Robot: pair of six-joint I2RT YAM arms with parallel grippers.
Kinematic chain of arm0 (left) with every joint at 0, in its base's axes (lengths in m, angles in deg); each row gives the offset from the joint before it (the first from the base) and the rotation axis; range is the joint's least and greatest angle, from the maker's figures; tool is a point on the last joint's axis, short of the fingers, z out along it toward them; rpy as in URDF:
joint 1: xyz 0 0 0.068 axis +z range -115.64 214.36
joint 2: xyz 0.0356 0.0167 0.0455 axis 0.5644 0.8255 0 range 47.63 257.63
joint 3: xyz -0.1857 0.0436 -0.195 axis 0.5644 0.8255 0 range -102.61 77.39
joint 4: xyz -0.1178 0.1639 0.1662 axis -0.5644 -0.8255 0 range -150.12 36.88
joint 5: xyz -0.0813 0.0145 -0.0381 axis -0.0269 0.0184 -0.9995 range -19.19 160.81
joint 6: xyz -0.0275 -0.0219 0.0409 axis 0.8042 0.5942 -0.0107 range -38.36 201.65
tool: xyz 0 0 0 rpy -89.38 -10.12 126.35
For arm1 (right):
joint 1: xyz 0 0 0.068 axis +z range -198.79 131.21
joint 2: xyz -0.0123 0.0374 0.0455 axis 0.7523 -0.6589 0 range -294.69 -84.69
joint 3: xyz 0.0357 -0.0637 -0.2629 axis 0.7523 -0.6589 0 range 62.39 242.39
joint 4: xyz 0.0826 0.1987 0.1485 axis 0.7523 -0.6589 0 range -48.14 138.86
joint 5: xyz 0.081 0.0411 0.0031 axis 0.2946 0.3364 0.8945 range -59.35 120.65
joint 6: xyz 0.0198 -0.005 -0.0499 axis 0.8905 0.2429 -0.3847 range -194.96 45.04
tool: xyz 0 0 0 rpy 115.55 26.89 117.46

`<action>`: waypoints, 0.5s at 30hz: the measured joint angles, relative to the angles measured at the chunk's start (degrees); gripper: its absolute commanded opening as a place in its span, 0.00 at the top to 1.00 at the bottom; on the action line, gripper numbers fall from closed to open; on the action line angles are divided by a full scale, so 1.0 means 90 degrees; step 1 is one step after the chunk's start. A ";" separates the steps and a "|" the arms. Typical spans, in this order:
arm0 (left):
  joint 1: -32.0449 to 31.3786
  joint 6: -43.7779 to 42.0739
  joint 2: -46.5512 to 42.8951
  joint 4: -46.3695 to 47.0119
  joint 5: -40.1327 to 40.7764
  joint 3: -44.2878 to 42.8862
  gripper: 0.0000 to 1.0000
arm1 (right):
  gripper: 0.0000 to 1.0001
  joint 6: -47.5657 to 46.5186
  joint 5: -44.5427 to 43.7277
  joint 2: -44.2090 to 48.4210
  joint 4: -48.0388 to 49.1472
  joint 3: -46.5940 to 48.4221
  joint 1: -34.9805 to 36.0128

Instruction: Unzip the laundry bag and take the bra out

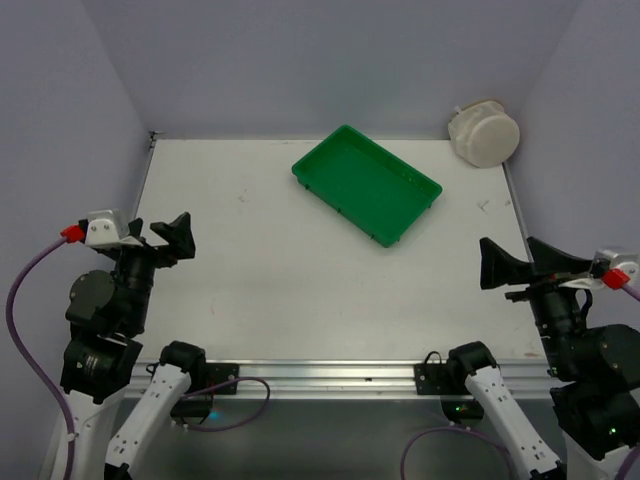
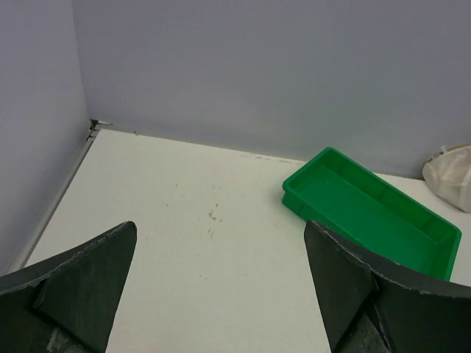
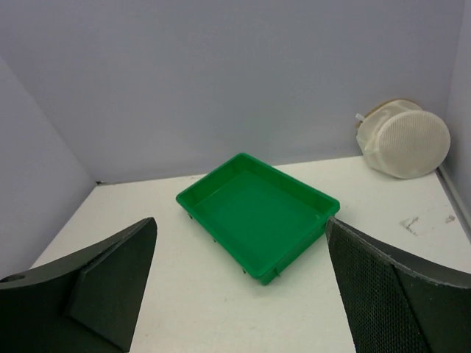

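The laundry bag [image 1: 485,133], a white round mesh drum, lies on its side in the far right corner of the table, against the wall. It also shows in the right wrist view as the laundry bag [image 3: 405,140], its flat mesh face turned toward me, and at the left wrist view's right edge [image 2: 450,176]. The bra is hidden. My left gripper [image 1: 160,237] hovers open at the near left, far from the bag. My right gripper [image 1: 520,262] stands open at the near right. Nothing lies between the jaws of the left gripper [image 2: 221,228] or the right gripper [image 3: 241,224].
A green rectangular tray [image 1: 366,183] with nothing in it sits askew at the far middle of the white table [image 1: 300,290], left of the bag. Lavender walls close the table in at the back and both sides. A metal rail runs along the near edge.
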 measured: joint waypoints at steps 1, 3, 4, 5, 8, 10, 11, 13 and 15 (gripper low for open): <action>0.0000 0.0002 0.0010 0.0061 -0.0007 0.0075 0.00 | 0.01 0.0029 0.0000 -0.0041 0.0044 -0.0073 0.0000; 0.0000 0.0002 0.0036 0.0192 -0.0046 0.0243 0.00 | 0.01 0.0117 0.0017 -0.0189 0.0070 -0.0180 0.0000; 0.0000 0.0002 0.0061 0.0257 -0.0073 0.0340 0.00 | 0.01 0.0168 0.0046 -0.0330 0.0085 -0.0192 0.0000; 0.0000 0.0002 0.0100 0.0316 -0.0104 0.0437 0.00 | 0.01 0.0233 0.0061 -0.0527 0.0117 -0.0192 0.0000; 0.0000 0.0002 0.0296 0.0461 -0.0172 0.0699 0.00 | 0.01 0.0539 0.0107 -0.1460 0.0306 -0.0155 0.0000; 0.0000 0.0002 0.0459 0.0517 -0.0206 0.0862 0.00 | 0.01 0.0755 0.0129 -0.2239 0.0425 -0.0107 0.0000; 0.0000 0.0002 0.0525 0.0554 -0.0216 0.0952 0.00 | 0.01 0.0867 0.0168 -0.2698 0.0481 -0.0068 0.0000; 0.0000 0.0002 0.0597 0.0665 -0.0221 0.1180 0.00 | 0.01 0.1103 0.0146 -0.3626 0.0539 0.0049 0.0002; 0.0000 0.0002 0.0614 0.0801 -0.0216 0.1413 0.00 | 0.01 0.1324 -0.0012 -0.4486 0.0554 0.0282 -0.0007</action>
